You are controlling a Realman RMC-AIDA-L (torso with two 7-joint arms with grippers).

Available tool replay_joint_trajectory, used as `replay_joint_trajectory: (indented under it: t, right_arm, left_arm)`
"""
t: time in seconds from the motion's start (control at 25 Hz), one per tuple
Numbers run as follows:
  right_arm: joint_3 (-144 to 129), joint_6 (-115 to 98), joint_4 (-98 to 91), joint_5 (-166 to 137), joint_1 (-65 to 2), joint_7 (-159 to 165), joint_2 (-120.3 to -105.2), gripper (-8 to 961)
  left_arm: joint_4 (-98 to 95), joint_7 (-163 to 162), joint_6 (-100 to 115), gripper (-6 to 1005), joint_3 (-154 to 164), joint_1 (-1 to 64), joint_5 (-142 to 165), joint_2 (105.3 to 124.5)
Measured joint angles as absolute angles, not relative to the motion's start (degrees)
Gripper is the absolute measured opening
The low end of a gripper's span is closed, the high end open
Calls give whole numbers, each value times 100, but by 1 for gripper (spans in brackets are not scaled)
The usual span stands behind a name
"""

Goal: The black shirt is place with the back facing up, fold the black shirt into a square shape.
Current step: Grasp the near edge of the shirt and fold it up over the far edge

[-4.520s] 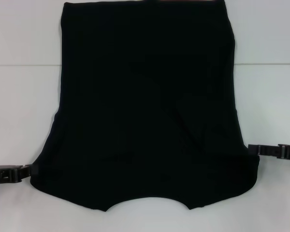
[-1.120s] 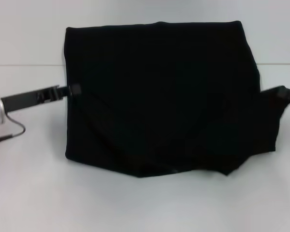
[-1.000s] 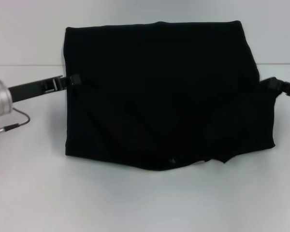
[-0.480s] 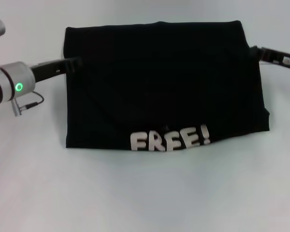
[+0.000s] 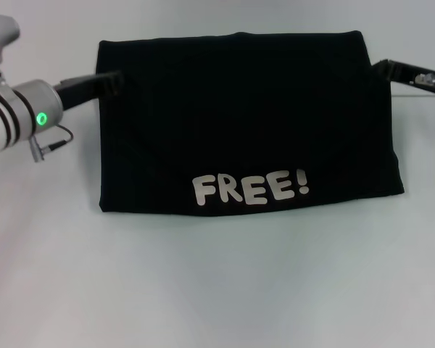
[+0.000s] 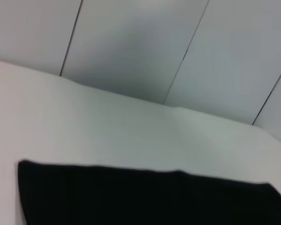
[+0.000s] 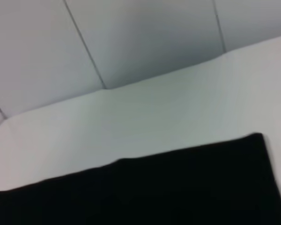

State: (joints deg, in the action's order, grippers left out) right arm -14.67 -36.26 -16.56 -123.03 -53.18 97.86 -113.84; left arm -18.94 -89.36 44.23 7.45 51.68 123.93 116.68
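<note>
The black shirt (image 5: 246,123) is being folded in half on the white table, a wide rectangle with white "FREE!" lettering (image 5: 250,188) on its near part. My left gripper (image 5: 114,80) reaches in from the left and is shut on the upper layer at the shirt's far left corner. On the other side, my right gripper (image 5: 379,68) holds the far right corner the same way. Both wrist views show only a black slab of the shirt (image 6: 145,199) (image 7: 145,192), with no fingers in sight.
The white table (image 5: 217,283) stretches in front of the shirt and to both sides. A pale panelled wall (image 6: 140,47) stands beyond the table's far edge. The left arm's silver wrist with a green light (image 5: 22,116) hangs over the table's left side.
Both grippers carried the shirt's near edge up and away toward the far edge. The shirt is being folded in half, and the "FREE!" lettering now shows in full.
</note>
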Motion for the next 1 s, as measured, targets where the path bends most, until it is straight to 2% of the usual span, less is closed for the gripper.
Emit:
replay_joint_trajectory:
  t: [0.32, 0.68, 0.92, 1.0]
  right_arm:
    - [-1460, -3114, -1548, -12291, -5265, 9753, -11602, 33]
    - [-1474, -3082, -1548, -12120, -5196, 9741, -11707, 35]
    - [-1473, -3029, -1628, -12064, -5184, 9689, -11789, 176]
    - [-1463, -3054, -1677, -12024, -5182, 9687, -11792, 276]
  left_arm:
    - [-1621, -8513, 3992, 19, 764, 5164, 12392, 11871]
    - [-1542, -8487, 3982, 28, 1217, 5234, 12404, 11961]
    - [-1538, -8478, 3982, 45, 1230, 5265, 12442, 11995]
    - [-1551, -8477, 3981, 69, 1250, 5265, 12444, 12000]
